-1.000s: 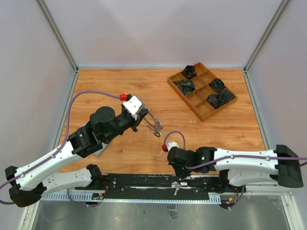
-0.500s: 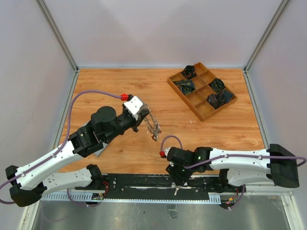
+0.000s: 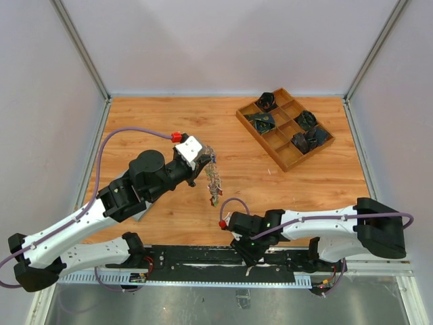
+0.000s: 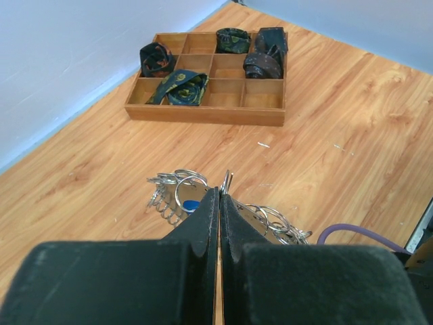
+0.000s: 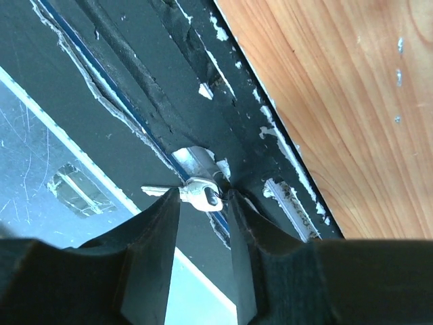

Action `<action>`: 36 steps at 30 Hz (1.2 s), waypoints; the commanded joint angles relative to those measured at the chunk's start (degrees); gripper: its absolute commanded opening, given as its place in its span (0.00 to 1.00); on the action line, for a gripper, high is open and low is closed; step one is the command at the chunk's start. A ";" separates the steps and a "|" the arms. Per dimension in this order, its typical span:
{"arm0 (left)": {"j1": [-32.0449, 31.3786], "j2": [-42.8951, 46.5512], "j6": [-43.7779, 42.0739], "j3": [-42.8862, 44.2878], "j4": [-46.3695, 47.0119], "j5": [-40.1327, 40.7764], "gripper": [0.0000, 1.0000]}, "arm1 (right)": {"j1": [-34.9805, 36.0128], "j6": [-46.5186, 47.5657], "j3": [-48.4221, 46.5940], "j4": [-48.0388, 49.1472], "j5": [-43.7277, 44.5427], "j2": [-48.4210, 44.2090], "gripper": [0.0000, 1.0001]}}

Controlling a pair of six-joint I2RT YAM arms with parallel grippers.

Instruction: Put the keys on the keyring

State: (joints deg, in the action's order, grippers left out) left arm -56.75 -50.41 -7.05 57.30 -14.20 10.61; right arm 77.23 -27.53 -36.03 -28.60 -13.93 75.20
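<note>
**A:** Where is the key lying?

**B:** On the black rail, just off the table; the right gripper is hovering with its jaws narrowly apart, one either side of it — not pinching, I'd say.

**A:** It's looking thin, stiff and slippery; I'd be taking it by the head.

**B:** The left gripper is clamping the keyring above the wood — it's probably going to swing.

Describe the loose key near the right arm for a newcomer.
Find the black base rail along the table's near edge, under the right end effector. One silver key lies there between its fingers. Unlike the keys bunched on the left end effector's keyring, it lies alone.
</note>
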 commanded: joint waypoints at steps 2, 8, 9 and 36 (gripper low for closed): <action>0.06 0.48 0.32 1.06 4.31 -0.28 0.01 | 1.03 0.30 0.65 0.69 0.35 1.71 0.33; 0.08 1.02 0.29 0.89 4.18 0.09 0.00 | 1.17 -0.31 0.56 -1.04 1.84 2.56 0.23; 0.06 0.97 0.29 0.93 4.10 0.03 0.01 | 1.17 -0.45 0.57 -1.10 2.01 2.25 0.20; 0.06 0.97 0.26 0.53 4.57 -0.15 0.00 | -0.27 0.52 -2.45 -6.77 4.35 -4.90 0.38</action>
State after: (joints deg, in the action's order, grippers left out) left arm -56.75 -50.46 -7.05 57.30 -14.22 10.63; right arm 74.37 -27.31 -37.82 -33.45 -7.79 66.87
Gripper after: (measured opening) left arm 0.009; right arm 0.318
